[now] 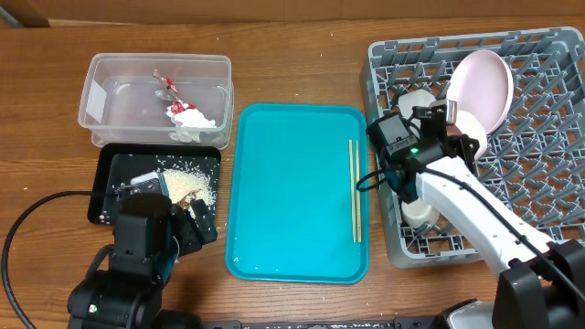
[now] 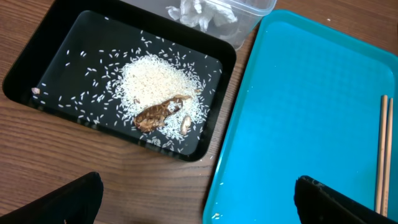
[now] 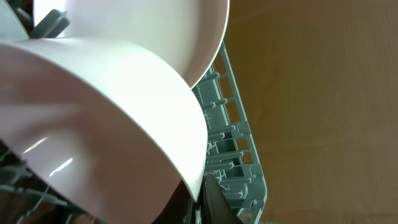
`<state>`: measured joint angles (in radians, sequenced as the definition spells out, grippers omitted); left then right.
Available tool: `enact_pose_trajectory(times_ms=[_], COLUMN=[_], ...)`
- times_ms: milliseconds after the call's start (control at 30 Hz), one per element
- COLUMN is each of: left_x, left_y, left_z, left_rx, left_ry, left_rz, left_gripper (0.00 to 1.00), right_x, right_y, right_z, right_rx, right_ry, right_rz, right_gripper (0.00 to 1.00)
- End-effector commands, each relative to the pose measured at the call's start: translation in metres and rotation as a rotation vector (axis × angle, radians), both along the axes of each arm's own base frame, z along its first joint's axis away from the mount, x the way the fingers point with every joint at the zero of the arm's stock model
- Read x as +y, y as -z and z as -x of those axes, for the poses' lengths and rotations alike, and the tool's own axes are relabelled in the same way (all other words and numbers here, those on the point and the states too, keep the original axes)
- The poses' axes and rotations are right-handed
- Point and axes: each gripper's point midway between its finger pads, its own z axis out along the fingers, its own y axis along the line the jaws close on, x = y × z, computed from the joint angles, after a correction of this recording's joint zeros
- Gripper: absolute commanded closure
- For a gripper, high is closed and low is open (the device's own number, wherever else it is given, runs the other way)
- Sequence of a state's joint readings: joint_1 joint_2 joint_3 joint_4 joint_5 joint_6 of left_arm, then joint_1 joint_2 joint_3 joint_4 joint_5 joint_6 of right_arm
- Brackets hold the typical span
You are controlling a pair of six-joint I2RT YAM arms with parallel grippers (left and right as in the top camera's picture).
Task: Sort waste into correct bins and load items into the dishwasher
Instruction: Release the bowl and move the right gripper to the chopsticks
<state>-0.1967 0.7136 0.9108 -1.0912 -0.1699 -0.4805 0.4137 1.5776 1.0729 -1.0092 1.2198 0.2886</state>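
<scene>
The grey dish rack (image 1: 539, 146) stands at the right. A pale pink plate (image 1: 486, 84) leans upright in it. My right gripper (image 1: 450, 128) is shut on the rim of a white bowl (image 3: 106, 124), held on edge inside the rack (image 3: 231, 146) against the pink plate (image 3: 137, 25). Two wooden chopsticks (image 1: 354, 190) lie on the teal tray (image 1: 292, 201). The clear tub (image 1: 155, 96) holds a white napkin (image 1: 190, 121) and a red wrapper (image 1: 169, 87). The black tray (image 2: 43, 68) holds rice (image 2: 152, 81) and brown scraps (image 2: 155, 114). My left gripper (image 2: 199, 205) is open and empty over the table's front.
White dishes (image 1: 418, 212) sit in the near left part of the rack, and another (image 1: 416, 99) farther back. A black cable (image 1: 27, 228) loops over the table at the front left. The chopsticks (image 2: 382, 155) show at the right edge of the left wrist view.
</scene>
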Motion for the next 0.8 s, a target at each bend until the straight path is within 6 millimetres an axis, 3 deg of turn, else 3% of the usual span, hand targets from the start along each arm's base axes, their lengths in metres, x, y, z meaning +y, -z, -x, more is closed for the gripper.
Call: enact_pose_trajectory(times_ms=[0,33,67,100,167,200,233,467,567,700,767], left_x=[0.002,0.002,0.002,0.002,0.002,0.002,0.002,0.002,0.002,0.002,0.002], left_y=[-0.002,-0.002,-0.002,-0.002,-0.002,-0.002,-0.002,-0.002,-0.002,-0.002,-0.002], left_z=[0.0,0.0,0.0,0.0,0.0,0.0,0.0,0.0,0.0,0.0,0.0], left_rx=[-0.013,-0.013,-0.013,-0.013,-0.013,-0.013,-0.013,-0.013,-0.013,-0.013,-0.013], left_ry=[-0.02,-0.02,-0.019,-0.02,-0.02,-0.02,-0.02,-0.02,-0.019,-0.019,-0.019], left_rz=[-0.002,-0.002,-0.003,-0.002,-0.002,-0.002,-0.002,-0.002,-0.003,-0.002,-0.003], left_gripper=[0.0,0.0,0.0,0.0,0.0,0.0,0.0,0.0,0.0,0.0,0.0], right_x=[0.013,0.016,0.02,0.023,0.032,0.035,0.039,0.063,0.08,0.119,0.151], right_y=[0.013,0.013,0.012,0.011,0.009,0.008,0.005,-0.037,-0.055,-0.062,-0.057], right_z=[0.003,0.003,0.003,0.003,0.002,0.002,0.002,0.006,0.01,0.018,0.025], right_rx=[0.056,0.057,0.056,0.052,0.029,0.019,0.006,-0.113,-0.133,-0.096,-0.037], right_ry=[-0.037,-0.048,-0.061,-0.071,-0.088,-0.094,-0.1,-0.148,-0.191,-0.274,-0.333], right_rz=[-0.034,-0.03,-0.028,-0.027,-0.03,-0.036,-0.042,-0.145,-0.274,-0.592,-0.801], right_gripper=[0.96,0.93,0.84,0.69,0.57,0.24,0.0,0.0,0.0,0.0,0.0])
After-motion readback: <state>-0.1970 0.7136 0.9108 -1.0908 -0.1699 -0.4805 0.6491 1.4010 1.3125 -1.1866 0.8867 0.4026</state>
